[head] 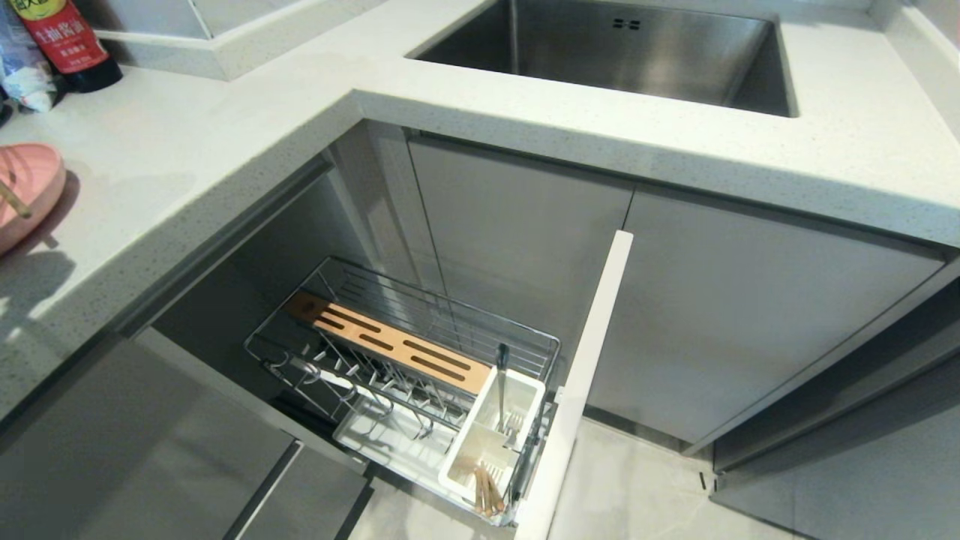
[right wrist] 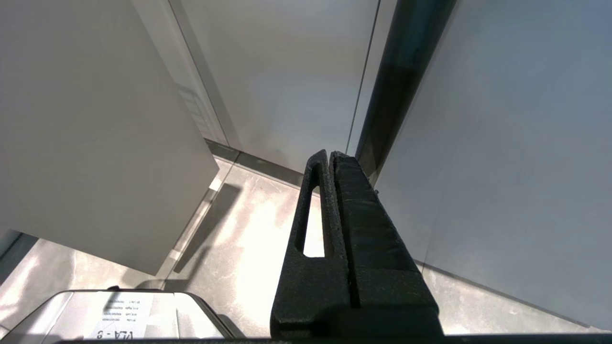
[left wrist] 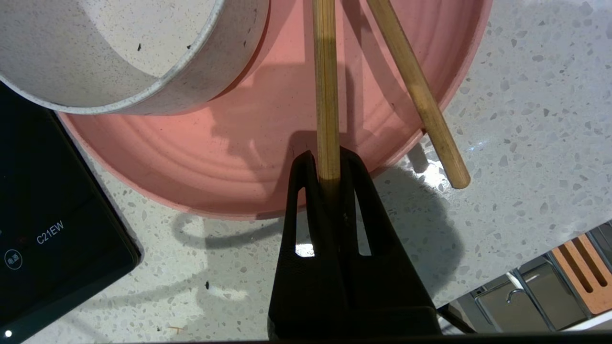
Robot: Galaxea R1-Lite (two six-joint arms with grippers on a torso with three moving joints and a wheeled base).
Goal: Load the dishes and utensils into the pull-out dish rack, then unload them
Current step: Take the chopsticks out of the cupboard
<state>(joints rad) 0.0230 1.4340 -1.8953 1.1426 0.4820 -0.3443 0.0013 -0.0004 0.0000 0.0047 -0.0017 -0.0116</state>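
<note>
Clamped on one light wooden chopstick (left wrist: 326, 95), the left gripper (left wrist: 328, 165) holds it by its near end above the rim of the pink plate (left wrist: 239, 162), which sits on the speckled countertop (left wrist: 526, 119). A second chopstick (left wrist: 418, 91) lies loose across the plate's edge, its tip jutting out over the counter. The cream speckled bowl (left wrist: 119, 52) rests on the plate, beside a black appliance (left wrist: 48, 215). In the head view only the plate's edge shows at the far left of the counter, well apart from the pull-out dish rack (head: 420, 375), which stands drawn out below the counter. Its white utensil caddy (head: 495, 435) holds a fork (head: 501, 390) standing upright and some wooden chopsticks (head: 486, 491) in the nearest compartment, beside the slotted wooden strip (head: 390, 341). Beyond lies the steel sink (head: 615, 52). Fingers pressed together and empty, the right gripper (right wrist: 330, 157) hangs by the grey cabinet doors (right wrist: 287, 71).
</note>
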